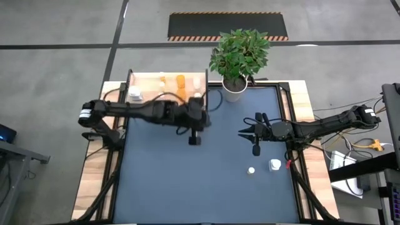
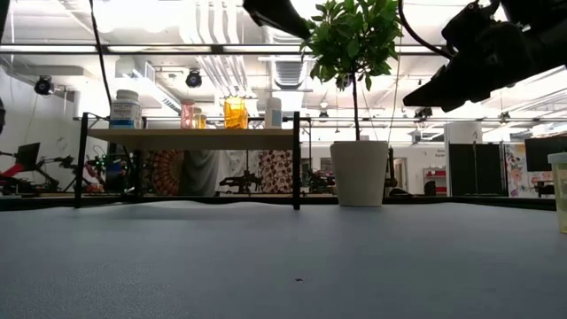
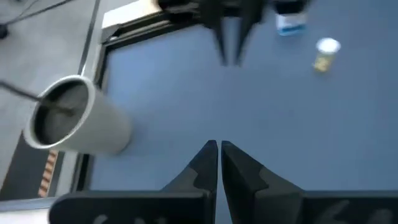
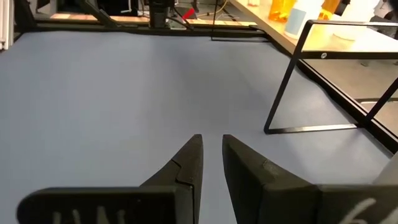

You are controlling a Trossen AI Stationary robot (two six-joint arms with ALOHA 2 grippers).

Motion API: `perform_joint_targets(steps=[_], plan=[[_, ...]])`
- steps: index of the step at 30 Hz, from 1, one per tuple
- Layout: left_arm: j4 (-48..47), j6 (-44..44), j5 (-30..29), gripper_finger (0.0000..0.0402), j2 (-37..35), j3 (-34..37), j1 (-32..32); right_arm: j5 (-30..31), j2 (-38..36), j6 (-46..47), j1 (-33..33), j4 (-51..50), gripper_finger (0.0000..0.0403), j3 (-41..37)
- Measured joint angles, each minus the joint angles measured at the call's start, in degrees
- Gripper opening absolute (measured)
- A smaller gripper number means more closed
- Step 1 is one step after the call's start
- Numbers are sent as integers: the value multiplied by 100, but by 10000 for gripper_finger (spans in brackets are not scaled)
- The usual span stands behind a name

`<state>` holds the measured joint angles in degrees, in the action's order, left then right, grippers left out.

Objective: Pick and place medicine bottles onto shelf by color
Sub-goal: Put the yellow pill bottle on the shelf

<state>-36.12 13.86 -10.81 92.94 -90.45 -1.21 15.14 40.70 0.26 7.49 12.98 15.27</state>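
The shelf (image 1: 150,80), a light wood board on black legs, stands at the table's far left corner. Several medicine bottles stand on it, among them an orange one (image 1: 180,80) and a white one (image 1: 135,95); the low view shows an amber bottle (image 2: 235,112) and a white one (image 2: 126,108). Two more bottles stand on the blue table near its right edge: a small amber one with a pale cap (image 1: 251,170) (image 3: 324,54) and a white one (image 1: 275,165) (image 3: 291,18). My left gripper (image 1: 195,136) (image 3: 219,148) hovers shut near the shelf's right end. My right gripper (image 1: 249,132) (image 4: 212,142) hovers right of centre, fingers nearly together, holding nothing.
A white plant pot (image 1: 234,89) (image 3: 74,121) with a green plant stands at the far edge just right of the shelf. The two grippers point toward each other over the table's middle. Bare blue tabletop (image 1: 187,181) spreads across the near half.
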Motion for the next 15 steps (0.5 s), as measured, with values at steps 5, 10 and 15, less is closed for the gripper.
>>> perform_joint_targets(steps=[5, 10, 15], plan=[[637, 31, 2, 4, -219, 745, -443, -2, 0, 292, 0, 95, 76, 0], [1683, 40, 6, 4, -469, 1545, -770, -45, 1, 388, 12, 81, 118, 93], [2323, 34, 6, 4, -766, 2132, -913, -358, 1, 300, 13, -72, 158, 436]])
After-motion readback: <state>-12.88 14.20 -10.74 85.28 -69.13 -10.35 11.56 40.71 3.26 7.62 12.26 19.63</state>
